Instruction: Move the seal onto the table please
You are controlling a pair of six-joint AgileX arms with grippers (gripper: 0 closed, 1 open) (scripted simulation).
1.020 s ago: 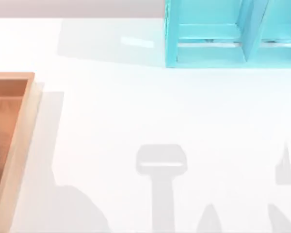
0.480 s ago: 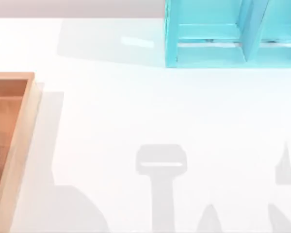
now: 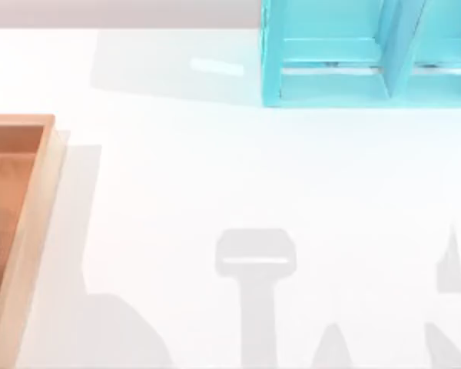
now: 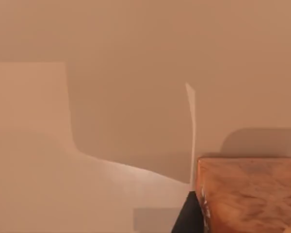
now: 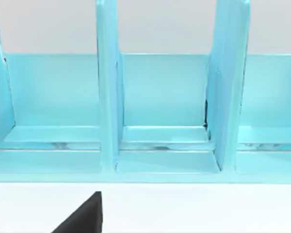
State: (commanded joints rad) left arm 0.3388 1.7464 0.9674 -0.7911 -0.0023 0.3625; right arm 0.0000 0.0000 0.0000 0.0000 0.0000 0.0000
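Nothing has shifted across the last second: the grey arm shadows toward 6 o'clock on the table lie exactly as they did, so both my arms seem to be holding station and the task has not advanced.

Of my right pincer I make out what is likely a dark wedge of it at the edge of the right wrist view. A similar dark sliver sits in the left wrist view. Whether either pincer is spread or closed, or holding anything, I cannot tell.

Beyond the right pincer stands the light blue partitioned shelf unit, at about 1 o'clock on the table. Beside the left one is a shiny reddish-brown item in the orange-brown wooden tray, at 9 o'clock.

Between them spreads the broad white glossy table. Where the seal stands I cannot tell. I judge that finding it comes first.
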